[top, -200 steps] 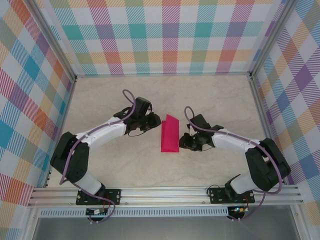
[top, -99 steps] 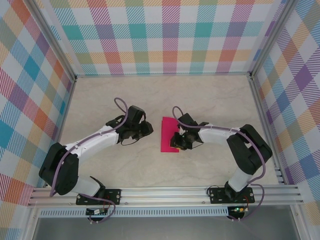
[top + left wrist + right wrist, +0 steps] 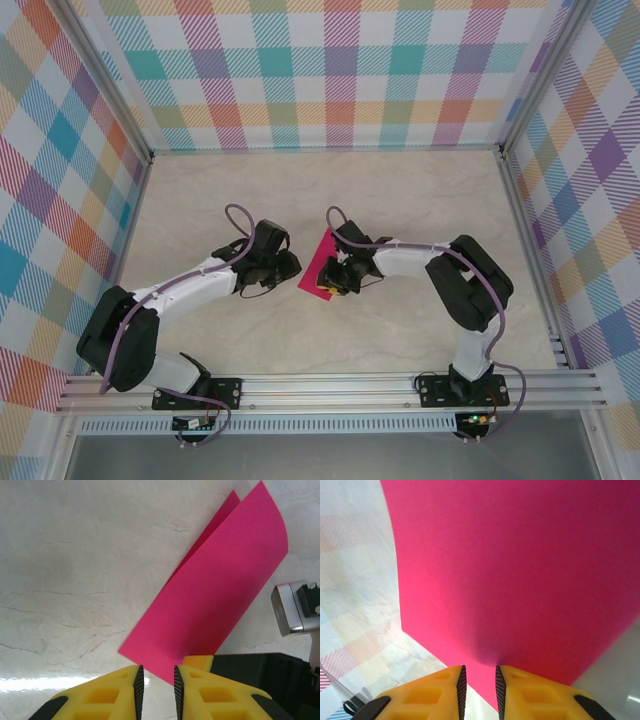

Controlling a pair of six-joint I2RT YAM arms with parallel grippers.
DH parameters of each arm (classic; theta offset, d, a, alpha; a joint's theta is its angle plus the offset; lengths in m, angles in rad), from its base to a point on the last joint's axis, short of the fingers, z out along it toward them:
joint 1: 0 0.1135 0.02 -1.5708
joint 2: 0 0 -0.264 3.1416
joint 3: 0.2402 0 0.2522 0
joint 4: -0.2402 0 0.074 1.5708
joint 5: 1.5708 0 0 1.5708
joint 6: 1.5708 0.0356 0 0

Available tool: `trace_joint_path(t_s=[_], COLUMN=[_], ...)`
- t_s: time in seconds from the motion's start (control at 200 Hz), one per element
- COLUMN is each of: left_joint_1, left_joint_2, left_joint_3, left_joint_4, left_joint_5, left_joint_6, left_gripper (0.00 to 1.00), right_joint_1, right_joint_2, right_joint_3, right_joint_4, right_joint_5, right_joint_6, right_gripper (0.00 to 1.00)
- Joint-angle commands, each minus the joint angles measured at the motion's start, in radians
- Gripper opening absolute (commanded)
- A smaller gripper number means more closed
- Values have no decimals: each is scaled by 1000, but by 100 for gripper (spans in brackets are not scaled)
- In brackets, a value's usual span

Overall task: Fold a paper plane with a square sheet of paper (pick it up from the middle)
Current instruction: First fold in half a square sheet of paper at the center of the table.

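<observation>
A thin magenta-pink square sheet of paper (image 3: 316, 268) lay near the middle of a pale marbled surface (image 3: 420, 200), between two white robot arms that reached in from the near edge. The sheet was folded in half once into a narrow strip and sat at a slant. In the left wrist view its upper layer bowed up and did not lie flush on the lower one, whose edge peeked out at the far end.

The right end effector (image 3: 333, 281) was at the strip's near right edge, touching it. In its own wrist view the yellow fingers (image 3: 445, 682) stood apart by a narrow slit, with pink paper rising just beyond the tips. It looked more like pressing or nudging than a firm pinch.

The left end effector (image 3: 292, 267) hovered just beside the strip's left side. Its jaws were likewise parted by a thin slit and held nothing, and the strip's near corner lay just ahead of the tips.

The task seemed to be at an early stage. Only the centre fold was made, and it looked loosely creased. The pointed nose folds and the wing folds were not yet done, so no dart shape had formed.
</observation>
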Motion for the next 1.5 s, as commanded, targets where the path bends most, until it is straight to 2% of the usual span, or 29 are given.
trace_joint_path(t_s=[0.0, 0.18, 0.395, 0.47, 0.515, 0.575, 0.645, 0.765, 0.98, 1.225, 1.5], left_joint_1=[-7, -16, -95, -136, -164, -191, -206, -219, -232, -233, -233], left_joint_2=[-36, -19, 26, 43, 31, 3, -20, 1, 197, 328, 356], left_joint_3=[-68, -146, -133, -118, -120, -124, -130, -113, -10, 50, 18], left_joint_4=[114, 335, 433, 430, 408, 370, 352, 368, 431, 423, 402], left_joint_5=[-6, 52, 35, 0, -62, -141, -179, -141, -36, -68, -76], left_joint_6=[-78, -129, -137, -146, -158, -159, -169, -174, -182, -202, -221], left_gripper=[22, 16, 12, 9, 7, 7, 7, 9, 7, 5, 5], right_joint_1=[6, -37, -130, -159, -179, -208, -218, -218, -218, -219, -218], right_joint_2=[27, -45, -101, -106, -115, -126, -107, -47, 4, 23, 51], right_joint_3=[81, 72, -6, -28, -52, -81, -62, -34, 3, 25, 25], right_joint_4=[-5, -13, 40, 69, 89, 122, 93, 82, 67, 12, 12], right_joint_5=[-27, -44, -159, -187, -192, -204, -212, -243, -262, -218, -223], right_joint_6=[1, -117, -252, -275, -276, -277, -306, -315, -341, -395, -401], right_gripper=[24, 23, 15, 13, 12, 12, 12, 12, 12, 13, 13])
